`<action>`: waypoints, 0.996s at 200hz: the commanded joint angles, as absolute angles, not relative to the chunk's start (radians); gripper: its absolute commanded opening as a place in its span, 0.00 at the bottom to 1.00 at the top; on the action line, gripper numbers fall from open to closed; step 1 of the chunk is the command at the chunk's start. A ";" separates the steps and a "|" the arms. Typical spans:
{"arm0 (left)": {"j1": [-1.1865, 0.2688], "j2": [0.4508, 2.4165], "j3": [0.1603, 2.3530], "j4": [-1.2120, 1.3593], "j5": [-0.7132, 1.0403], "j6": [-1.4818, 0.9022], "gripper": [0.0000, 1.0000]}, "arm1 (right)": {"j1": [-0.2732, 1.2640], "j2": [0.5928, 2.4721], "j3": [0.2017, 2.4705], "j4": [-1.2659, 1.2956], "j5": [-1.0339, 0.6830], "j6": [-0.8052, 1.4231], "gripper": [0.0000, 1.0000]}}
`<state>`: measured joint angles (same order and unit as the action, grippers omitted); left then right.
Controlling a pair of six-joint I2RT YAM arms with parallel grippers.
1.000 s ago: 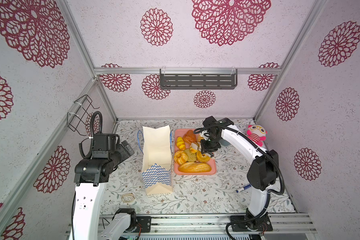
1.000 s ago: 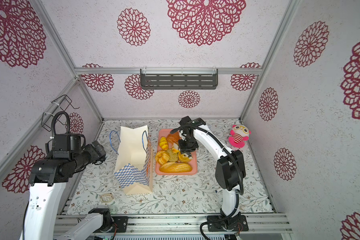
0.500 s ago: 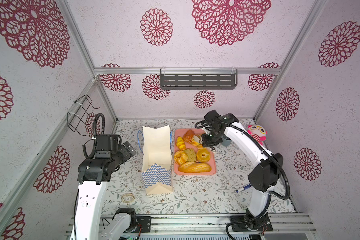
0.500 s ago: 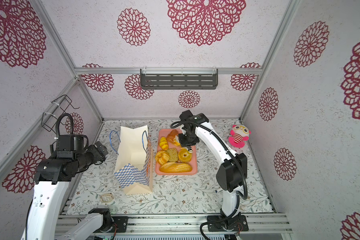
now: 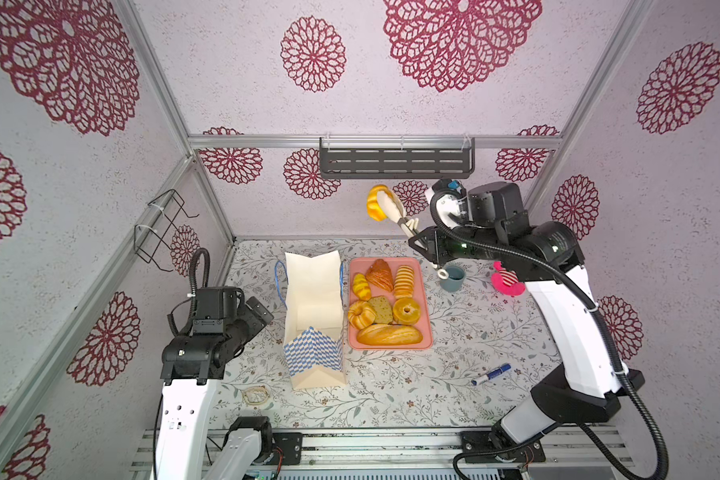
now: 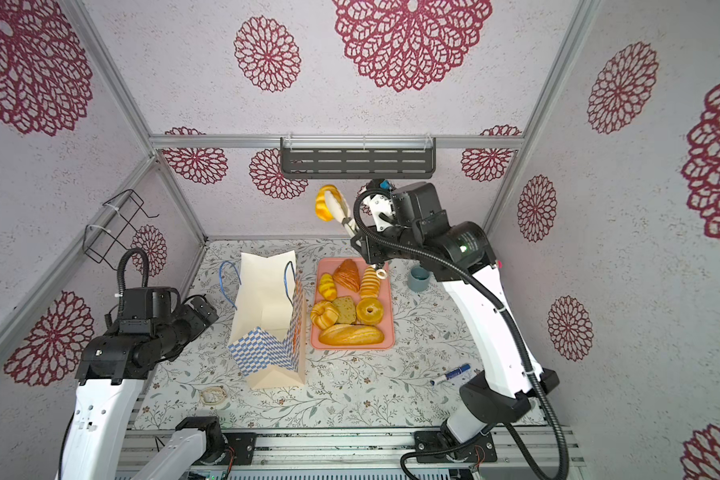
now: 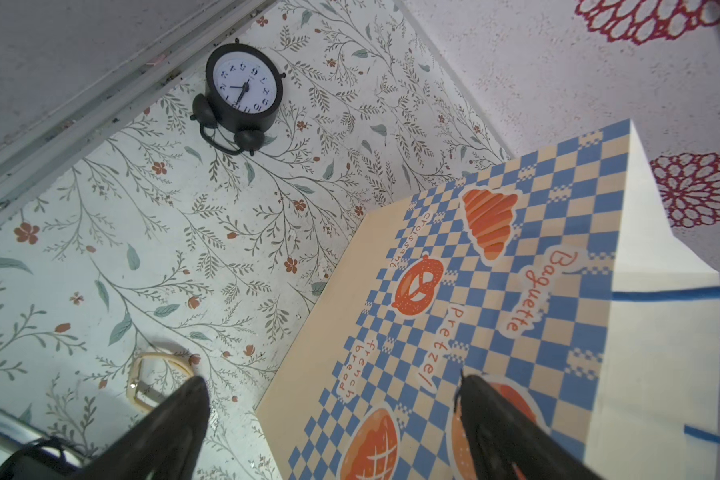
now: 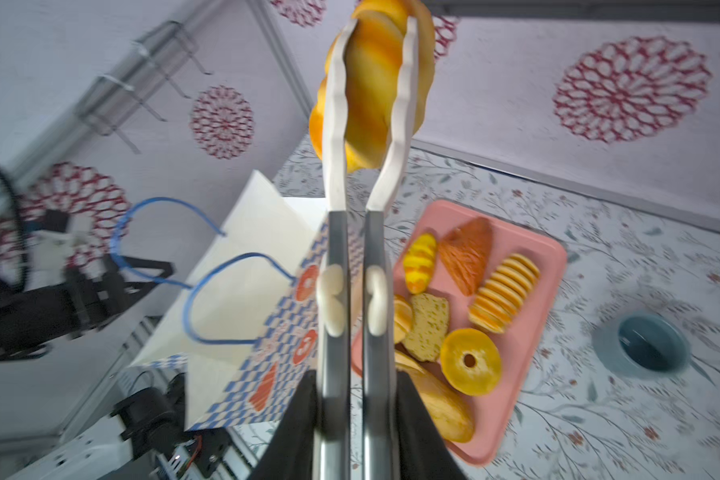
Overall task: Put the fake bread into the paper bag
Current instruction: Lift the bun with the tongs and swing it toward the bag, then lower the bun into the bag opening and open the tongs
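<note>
My right gripper is shut on a pair of white-tipped metal tongs. The tongs clamp a ridged golden piece of fake bread high above the back of the pink tray. More fake bread lies on the tray: a long loaf, a ring donut, a croissant and others. The paper bag stands open-topped left of the tray. My left gripper is open beside the bag's left face, holding nothing.
A teal cup and a pink plush toy sit right of the tray. A blue marker lies front right. A black alarm clock stands by the left wall. A grey shelf hangs on the back wall.
The right arm rose from the tray, carrying the tongs and the ridged bread up toward the back wall. The left arm shifted slightly and stayed open.
</note>
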<state>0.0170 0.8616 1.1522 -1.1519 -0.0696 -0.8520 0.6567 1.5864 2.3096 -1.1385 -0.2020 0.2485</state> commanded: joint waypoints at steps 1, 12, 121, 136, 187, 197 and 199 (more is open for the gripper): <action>0.044 0.831 1.148 -1.068 -0.019 -0.890 0.97 | 0.742 1.584 2.327 -1.049 -0.303 0.296 0.08; 0.052 0.819 1.161 -1.044 0.009 -0.880 0.98 | 0.790 1.603 2.327 -1.049 -0.315 0.316 0.07; 0.061 0.800 1.371 -0.984 0.192 -0.870 0.97 | 1.030 1.777 2.387 -1.169 -0.061 0.481 0.14; 0.061 0.812 1.392 -0.985 0.209 -0.863 0.97 | 1.037 1.781 2.376 -1.204 -0.024 0.488 0.15; 0.058 0.878 1.401 -0.984 0.252 -0.844 0.97 | 1.043 1.795 2.327 -1.211 -0.027 0.472 0.40; 0.057 0.891 1.403 -0.986 0.253 -0.845 0.97 | 1.044 1.803 2.327 -1.203 -0.042 0.466 0.45; 0.055 0.893 1.404 -0.986 0.253 -0.844 0.97 | 1.043 1.804 2.327 -1.201 -0.045 0.465 0.45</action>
